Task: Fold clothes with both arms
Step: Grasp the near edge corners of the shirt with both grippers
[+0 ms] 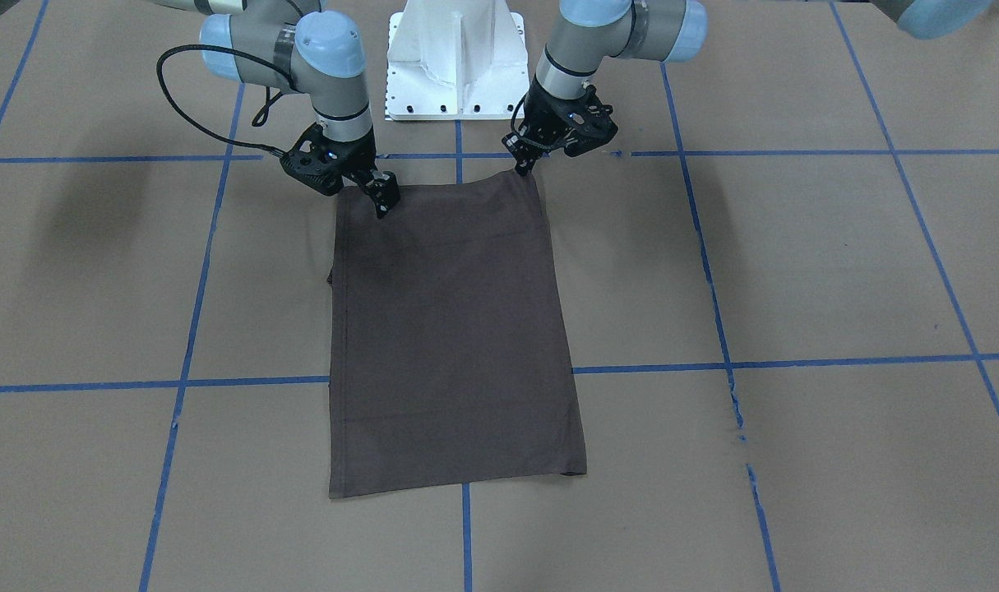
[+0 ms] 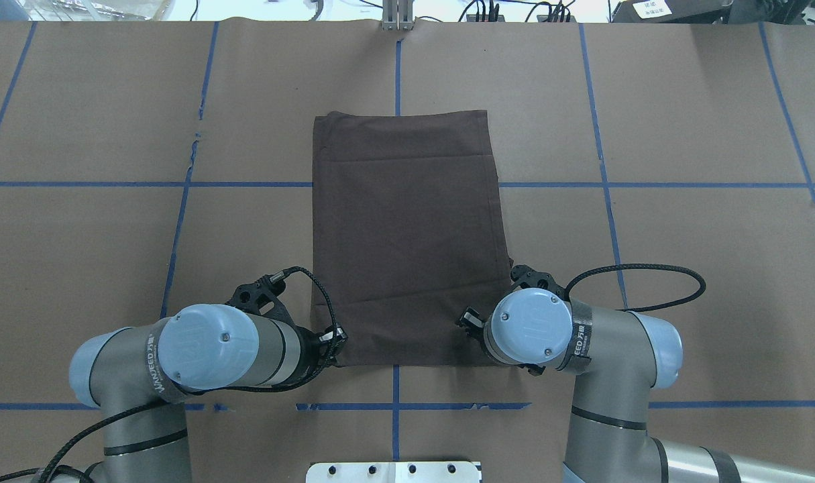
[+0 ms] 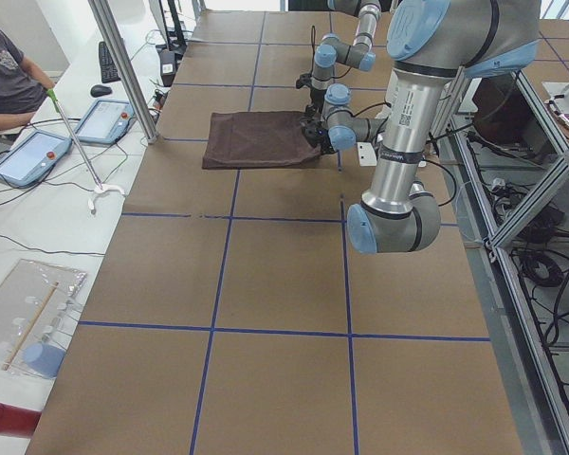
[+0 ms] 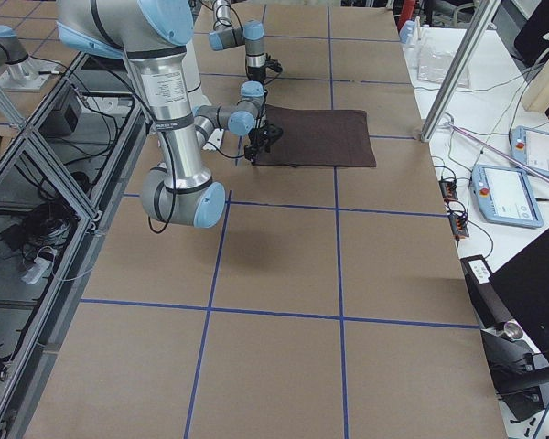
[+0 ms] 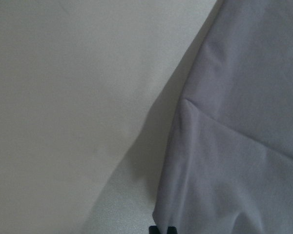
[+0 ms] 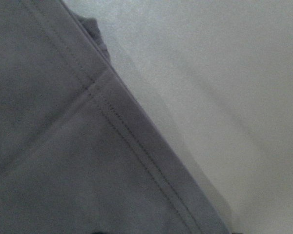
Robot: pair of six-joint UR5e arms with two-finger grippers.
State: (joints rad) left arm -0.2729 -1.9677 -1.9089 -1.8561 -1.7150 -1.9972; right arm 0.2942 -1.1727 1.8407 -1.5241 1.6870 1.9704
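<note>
The dark brown-grey T-shirt (image 1: 454, 329) lies folded into a long rectangle on the brown table, its short edges toward and away from the robot; it also shows in the overhead view (image 2: 407, 235). My left gripper (image 1: 522, 167) sits at its near corner on the robot's left (image 2: 335, 343), shut on the cloth edge (image 5: 224, 146). My right gripper (image 1: 381, 200) sits at the other near corner (image 2: 471, 322), open at the hemmed edge (image 6: 88, 161). Both wrist views show a shadow under the edge, so the corners are slightly raised. The collar and lettering are hidden.
The white pedestal (image 1: 458, 66) stands just behind the shirt's near edge. Blue tape lines (image 1: 795, 362) grid the brown table. At the table's far side stand tablets (image 3: 38, 152) and a seated operator (image 3: 5, 81).
</note>
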